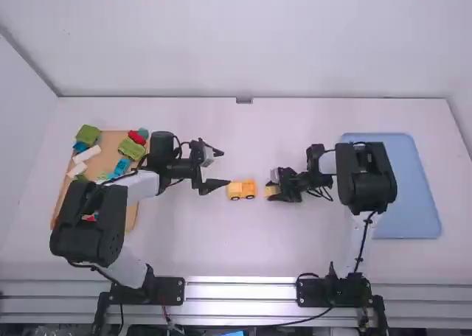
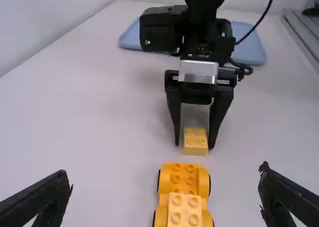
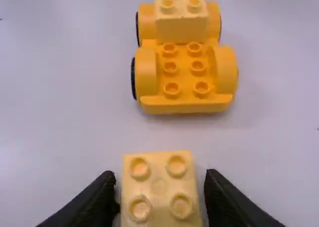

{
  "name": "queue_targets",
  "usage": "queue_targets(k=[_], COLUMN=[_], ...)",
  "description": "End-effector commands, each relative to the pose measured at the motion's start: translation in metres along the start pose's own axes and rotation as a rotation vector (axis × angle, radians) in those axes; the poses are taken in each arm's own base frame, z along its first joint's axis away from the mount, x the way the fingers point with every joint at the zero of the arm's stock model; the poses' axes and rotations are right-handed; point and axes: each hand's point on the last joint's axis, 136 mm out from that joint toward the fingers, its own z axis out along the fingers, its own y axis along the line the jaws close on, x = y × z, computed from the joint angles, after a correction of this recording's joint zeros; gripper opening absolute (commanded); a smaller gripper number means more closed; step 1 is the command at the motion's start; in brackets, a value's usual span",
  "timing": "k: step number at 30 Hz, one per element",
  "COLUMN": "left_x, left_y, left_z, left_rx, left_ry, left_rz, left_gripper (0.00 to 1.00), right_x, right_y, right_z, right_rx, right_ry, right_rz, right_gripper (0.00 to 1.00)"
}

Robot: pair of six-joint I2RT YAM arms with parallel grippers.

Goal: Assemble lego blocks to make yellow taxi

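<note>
In the high view, my left gripper (image 1: 219,166) stands open and empty, left of the yellow wheeled car base (image 1: 241,190); my right gripper (image 1: 273,186) is to the right of it, around a small pale yellow brick (image 1: 271,191). Between the wide-apart jaws of my left gripper (image 2: 167,187), the left wrist view shows the car base (image 2: 184,177) carrying a pale yellow brick (image 2: 185,209) on one end. Narrow gaps separate the small brick (image 3: 159,192) from the fingers of my right gripper (image 3: 158,182), which is open around it, just off the base's bare studded end (image 3: 184,72).
An orange-brown tray (image 1: 112,143) of assorted green, blue, red and white blocks lies at the far left, partly under the left arm. At the right a blue tray (image 1: 417,196) lies beside and behind the right arm.
</note>
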Motion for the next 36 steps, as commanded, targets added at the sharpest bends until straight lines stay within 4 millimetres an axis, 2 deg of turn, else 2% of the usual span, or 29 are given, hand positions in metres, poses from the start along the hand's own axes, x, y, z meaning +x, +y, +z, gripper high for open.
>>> queue_targets(k=[1,4,9,26,32,36], left_x=[-0.001,-0.002,-0.001,-0.001,-0.001,-0.001], left_y=[-0.007,-0.010,-0.012,-0.014,-0.014,-0.014], left_z=[0.001,0.004,0.006,0.008,0.008,0.008], left_rx=[0.034,0.044,0.049,0.056,0.056,0.056], left_ry=[-0.019,-0.019,-0.012,-0.011,-0.011,-0.011], left_rz=[0.011,0.015,0.014,0.010,0.011,0.012], left_gripper=[0.99,0.99,0.99,0.99,0.99,0.99], right_x=[0.020,0.025,0.027,0.032,0.035,0.033], right_y=[0.009,0.003,0.007,0.009,0.006,0.007], right_z=[0.004,0.000,0.000,-0.003,-0.011,-0.009], right_rx=[0.000,0.035,0.036,0.041,0.064,0.056], right_ry=[0.063,0.063,0.060,0.073,0.061,0.062], right_rz=[0.075,0.123,0.133,0.113,0.131,0.127], right_gripper=[0.45,0.43,0.41,0.48,0.47,0.46])
